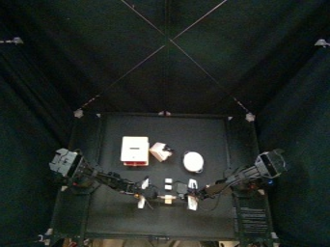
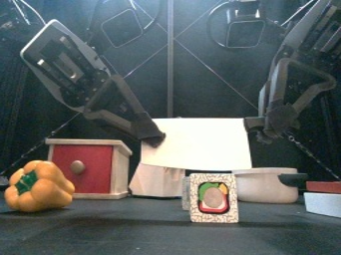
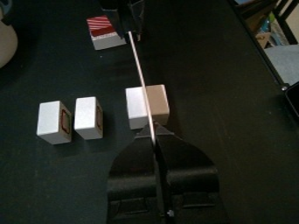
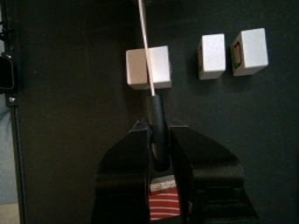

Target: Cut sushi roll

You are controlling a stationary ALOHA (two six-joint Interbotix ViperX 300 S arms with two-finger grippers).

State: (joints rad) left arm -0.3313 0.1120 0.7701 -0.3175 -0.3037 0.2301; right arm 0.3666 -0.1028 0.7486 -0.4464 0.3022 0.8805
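I am in the middle of cutting: my right gripper (image 4: 156, 149) is closed on the knife (image 4: 145, 44), its blade over the remaining roll block (image 4: 149, 68) beside two cut pieces (image 4: 230, 52). My left gripper (image 3: 158, 162) also looks closed, I cannot tell on what. Next I should press straight down.

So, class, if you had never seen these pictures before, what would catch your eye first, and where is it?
First, the knife, a thin pale blade running across a white sushi roll block near the table's front edge, with two cut pieces lying apart beside it. In the front view, a sushi piece stands facing the camera showing its red and green filling. A yellow pepper sits at the front left beside a red box.
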